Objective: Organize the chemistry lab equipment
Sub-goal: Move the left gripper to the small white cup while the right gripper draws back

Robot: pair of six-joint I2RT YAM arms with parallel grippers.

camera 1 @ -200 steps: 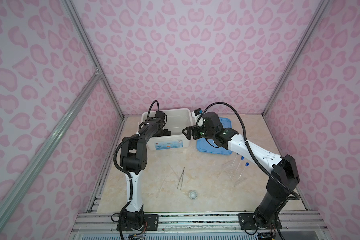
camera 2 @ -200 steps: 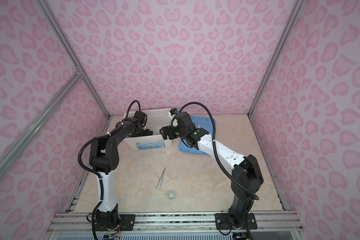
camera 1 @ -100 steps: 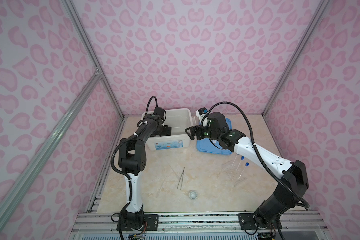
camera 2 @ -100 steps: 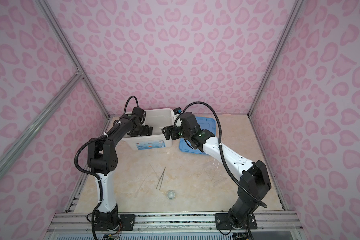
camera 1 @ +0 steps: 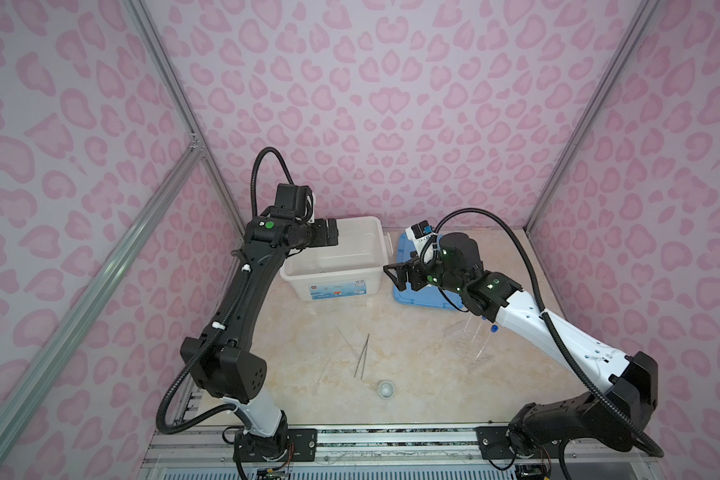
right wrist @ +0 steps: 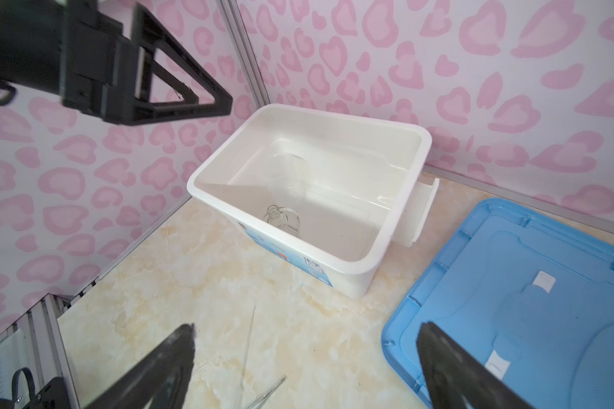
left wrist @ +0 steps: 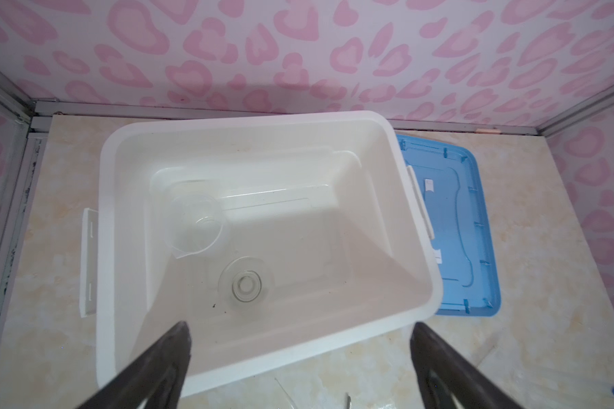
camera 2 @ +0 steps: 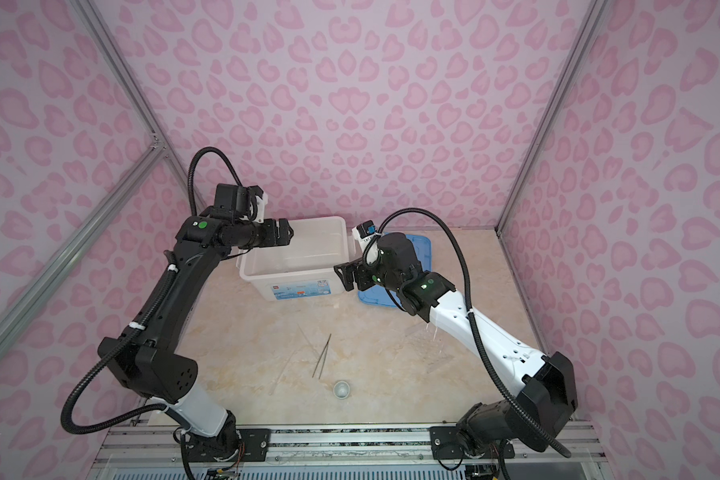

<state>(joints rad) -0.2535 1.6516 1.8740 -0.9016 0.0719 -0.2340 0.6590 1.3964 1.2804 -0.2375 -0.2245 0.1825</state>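
**Lab-tidying trial:** Two grippers, both spread wide and holding nothing, are pictured over a cream marbled tabletop [camera 1: 412,374]. It is enclosed by walls papered in pink heart-shaped blotches and framed in aluminium rails.

The left gripper [camera 1: 332,239] is poised above the far left rim of the single white bin [camera 1: 304,286]. The right gripper [camera 1: 396,277] is held beside that bin's right end, over the near edge of the one flat blue lid [camera 1: 427,296] lying just beside it.

Inside the bin, one clear beaker [left wrist: 195,226] and one clear flask [left wrist: 246,287] are shown upright and close together, their glass barely distinguishable from the white floor.

Left out on the table are one pair of metal tweezers [camera 1: 362,353], one thin glass rod [camera 1: 323,374] just to their left, and one small white cup [camera 1: 386,389] near the front edge. One clear tube rack [camera 1: 460,338] is seen farther right, with blue-capped test tubes [camera 1: 494,329] at it. These are partly hidden by the right arm, so their number cannot be told.
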